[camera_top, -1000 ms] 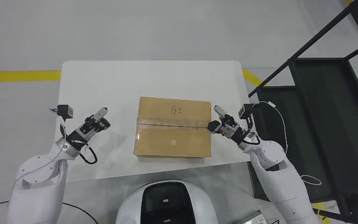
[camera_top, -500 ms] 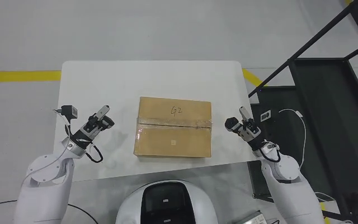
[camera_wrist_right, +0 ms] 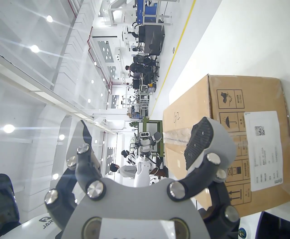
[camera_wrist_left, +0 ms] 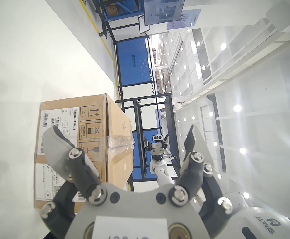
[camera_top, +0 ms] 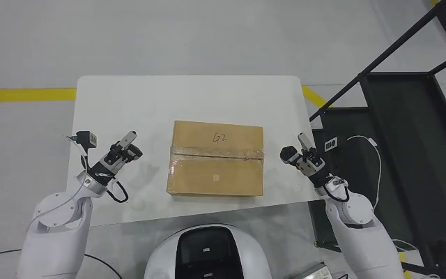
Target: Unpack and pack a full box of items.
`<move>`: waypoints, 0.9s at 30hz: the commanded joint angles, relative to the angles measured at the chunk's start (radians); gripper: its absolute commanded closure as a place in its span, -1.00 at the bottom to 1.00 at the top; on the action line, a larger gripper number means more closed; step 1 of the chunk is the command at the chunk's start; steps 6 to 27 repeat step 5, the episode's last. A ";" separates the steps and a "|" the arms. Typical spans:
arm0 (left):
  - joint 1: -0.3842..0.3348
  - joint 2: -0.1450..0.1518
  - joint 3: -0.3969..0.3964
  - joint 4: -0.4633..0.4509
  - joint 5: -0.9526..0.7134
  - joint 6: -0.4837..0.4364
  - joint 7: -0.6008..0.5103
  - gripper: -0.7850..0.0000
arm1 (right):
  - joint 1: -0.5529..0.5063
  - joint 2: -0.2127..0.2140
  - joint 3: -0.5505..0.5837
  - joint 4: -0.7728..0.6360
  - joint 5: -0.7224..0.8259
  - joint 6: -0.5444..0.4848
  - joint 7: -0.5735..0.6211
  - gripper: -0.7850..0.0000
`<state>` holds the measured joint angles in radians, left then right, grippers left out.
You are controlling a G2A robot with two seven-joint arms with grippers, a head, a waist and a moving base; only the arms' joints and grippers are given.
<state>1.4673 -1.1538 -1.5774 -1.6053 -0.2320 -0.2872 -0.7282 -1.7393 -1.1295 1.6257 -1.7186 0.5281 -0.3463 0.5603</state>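
Left hand [camera_top: 127, 146], right hand [camera_top: 286, 155] flank box [camera_top: 216, 159].

Place: you're working in a big robotics lab or test hall, not a home.
Floor: you have plain grey industrial flooring, with a yellow lane line [camera_top: 35, 94] running past the white table [camera_top: 139, 104].
Partitions: blue panel fences [camera_wrist_left: 131, 58] on black frames split the hall into bays.
Ceiling: high and white, with rows of round lights [camera_wrist_left: 223, 46].
Far end: desks with office chairs [camera_wrist_right: 145, 60], and a storage rack [camera_wrist_left: 112, 9] holding cartons.
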 commanded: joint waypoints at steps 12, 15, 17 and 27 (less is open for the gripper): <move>0.000 0.000 0.000 0.000 0.000 0.000 0.000 -1.00 | 0.000 0.000 0.000 0.000 0.000 0.000 0.000 -1.00; 0.000 0.000 0.000 0.000 0.000 0.000 0.000 -1.00 | 0.000 0.000 0.000 0.000 0.000 0.000 0.000 -1.00; 0.000 0.000 0.000 0.000 0.000 0.000 0.000 -1.00 | 0.000 0.000 0.000 0.000 0.000 0.000 0.000 -1.00; 0.000 0.000 0.000 0.000 0.000 0.000 0.000 -1.00 | 0.000 0.000 0.000 0.000 0.000 0.000 0.000 -1.00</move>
